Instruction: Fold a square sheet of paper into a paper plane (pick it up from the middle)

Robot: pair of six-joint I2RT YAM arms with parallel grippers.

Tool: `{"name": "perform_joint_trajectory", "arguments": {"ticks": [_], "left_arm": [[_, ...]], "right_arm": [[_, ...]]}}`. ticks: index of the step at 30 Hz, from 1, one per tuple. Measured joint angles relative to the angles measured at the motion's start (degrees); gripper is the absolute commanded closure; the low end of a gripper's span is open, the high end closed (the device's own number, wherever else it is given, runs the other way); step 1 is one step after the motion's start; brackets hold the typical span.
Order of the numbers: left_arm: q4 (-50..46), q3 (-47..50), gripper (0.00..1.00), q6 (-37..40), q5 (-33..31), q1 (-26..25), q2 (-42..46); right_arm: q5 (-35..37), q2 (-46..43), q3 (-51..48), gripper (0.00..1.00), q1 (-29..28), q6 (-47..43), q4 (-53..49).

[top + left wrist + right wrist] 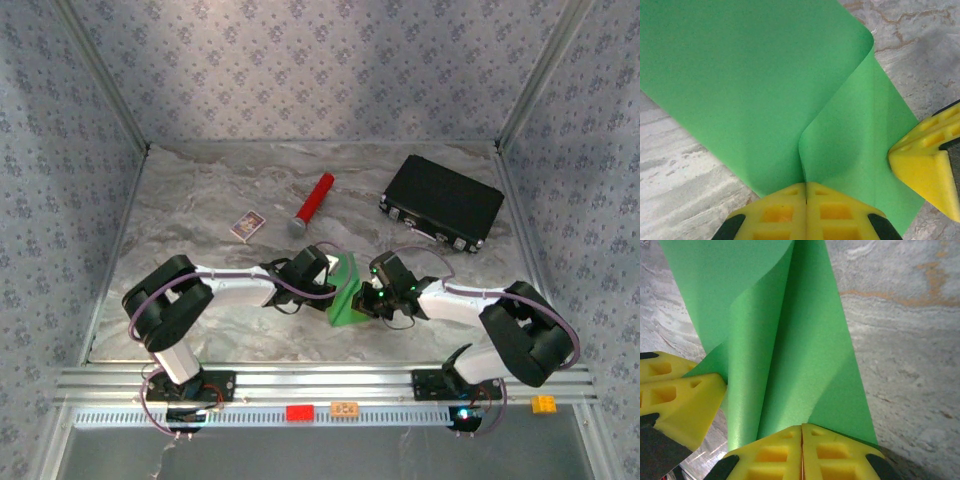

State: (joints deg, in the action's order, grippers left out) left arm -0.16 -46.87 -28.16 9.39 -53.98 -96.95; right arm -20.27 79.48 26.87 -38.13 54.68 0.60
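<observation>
Centrally, left fingers (777, 212) and right fingers (835, 452) clamp the green sheet (346, 298), well apart from cylinder (313, 202), card (246, 225), case (441, 203).

A robot test cell in a lab: a left arm (230, 290) and a right arm (470, 300) bolted to an aluminium rail (320, 383) at a marble-patterned table (200, 200), boxed in by flower-papered panels (300, 60) on metal posts (103, 75).

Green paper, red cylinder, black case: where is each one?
green paper (345, 300), top view, on its flat green face.
red cylinder (316, 199), top view, on the middle of its body.
black case (442, 200), top view, on the lid's centre.
</observation>
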Motion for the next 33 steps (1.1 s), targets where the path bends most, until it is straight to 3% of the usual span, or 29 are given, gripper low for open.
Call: {"name": "perform_joint_trajectory", "arguments": {"ticks": [33], "left_arm": [[0.4,0.0,1.00,0.2,0.0,0.0,-0.7]], "right_arm": [[0.2,-0.3,-0.1,0.90,0.0,0.0,-0.2]]}}
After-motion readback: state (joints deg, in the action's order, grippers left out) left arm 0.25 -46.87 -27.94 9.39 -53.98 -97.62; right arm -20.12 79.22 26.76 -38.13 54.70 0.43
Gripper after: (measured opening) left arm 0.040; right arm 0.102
